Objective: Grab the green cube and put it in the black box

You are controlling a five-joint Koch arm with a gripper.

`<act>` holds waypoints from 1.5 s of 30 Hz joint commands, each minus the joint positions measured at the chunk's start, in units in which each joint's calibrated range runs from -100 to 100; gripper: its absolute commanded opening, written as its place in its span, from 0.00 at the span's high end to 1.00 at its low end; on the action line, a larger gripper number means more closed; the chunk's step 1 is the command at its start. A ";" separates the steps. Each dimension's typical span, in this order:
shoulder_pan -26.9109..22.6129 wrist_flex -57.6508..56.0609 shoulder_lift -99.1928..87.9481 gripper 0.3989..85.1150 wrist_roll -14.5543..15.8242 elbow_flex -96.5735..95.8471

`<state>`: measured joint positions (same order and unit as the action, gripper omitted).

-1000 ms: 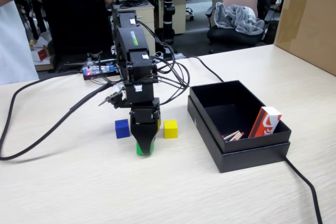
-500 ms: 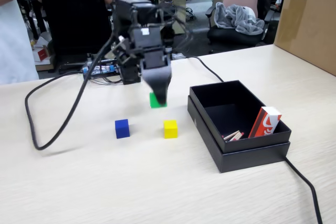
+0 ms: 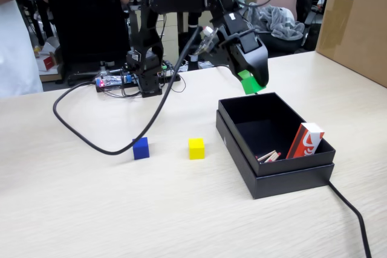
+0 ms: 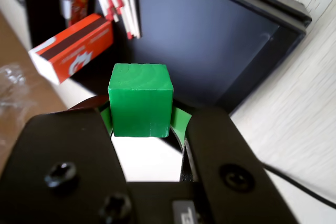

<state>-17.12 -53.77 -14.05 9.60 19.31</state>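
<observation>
Pale wood-grain table (image 3: 91,209) carries everything; the matte black shallow cardboard box with stepped double rim (image 3: 290,176) sits at about 3 o'clock in the fixed view, well apart from the big brown carton (image 3: 357,22) at 1 o'clock. Black Koch arm reaches from 12 o'clock, its green-tipped black gripper (image 3: 251,83) hanging over the box's far rim. Jaws are closed snugly on the small bright green solid cube (image 4: 140,99), held aloft, not yet inside. In the wrist view the cube sits above the box floor near an orange-red and white carton (image 4: 71,45) and loose red-tipped matchsticks (image 4: 118,3) at 11 o'clock. Risks, as judgement: releasing this close to the rim could bounce the cube out onto the table; landing on the carton or matches may make it roll. Blue cube (image 3: 141,148) and yellow cube (image 3: 196,148) at 7 o'clock are irrelevant.
</observation>
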 commanded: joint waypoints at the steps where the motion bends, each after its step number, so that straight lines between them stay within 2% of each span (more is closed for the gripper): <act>1: -0.34 -0.01 2.74 0.99 -0.49 3.18; 18: 1.90 0.25 23.74 0.99 -0.44 6.35; 20: 1.76 0.25 23.74 0.90 -0.39 5.81; 23: 1.71 0.25 23.86 0.84 -0.39 5.54; 27: 1.66 0.25 22.25 0.66 -0.44 5.17; 31: 1.61 0.25 15.48 0.56 -0.39 4.81; 36: 1.42 0.25 3.89 0.56 -0.34 5.35; 39: 2.20 1.81 -5.40 0.52 0.54 5.81; 45: 6.25 2.59 -25.71 0.52 -0.44 -0.36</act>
<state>-12.14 -53.70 -31.39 10.09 18.39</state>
